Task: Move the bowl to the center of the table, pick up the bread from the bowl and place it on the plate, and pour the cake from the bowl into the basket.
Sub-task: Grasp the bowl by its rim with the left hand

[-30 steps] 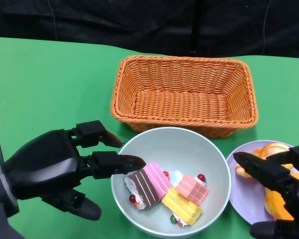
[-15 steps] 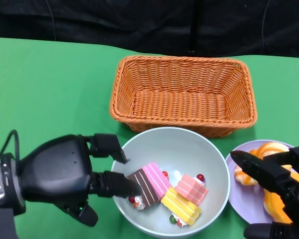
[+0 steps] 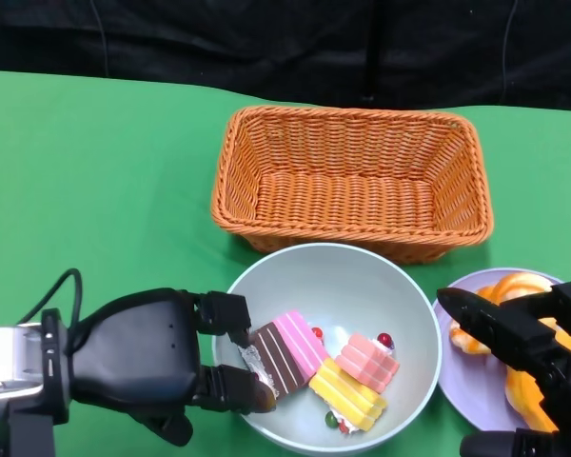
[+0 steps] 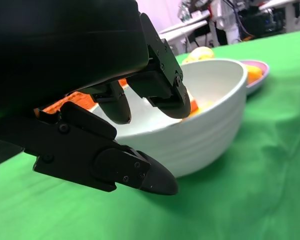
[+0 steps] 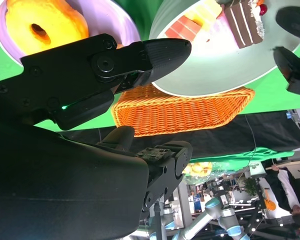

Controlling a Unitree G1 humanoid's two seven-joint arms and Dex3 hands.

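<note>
Four striped cake slices (image 3: 319, 367) in pale bowl (image 3: 381, 276)

Green table (image 3: 95, 171); orange woven basket (image 3: 352, 181); pale grey-green bowl (image 3: 362, 276); brown, two pink, and yellow striped cakes (image 3: 285, 350); lilac plate (image 3: 457, 367); orange bread (image 3: 514, 286).

Robotics laboratory. Beyond the right hand (image 5: 140, 90): a green-covered table (image 3: 95, 171) backed by black curtain (image 3: 266, 48), a jointed robot arm (image 5: 210, 220), and a standing person (image 5: 287, 187).
</note>
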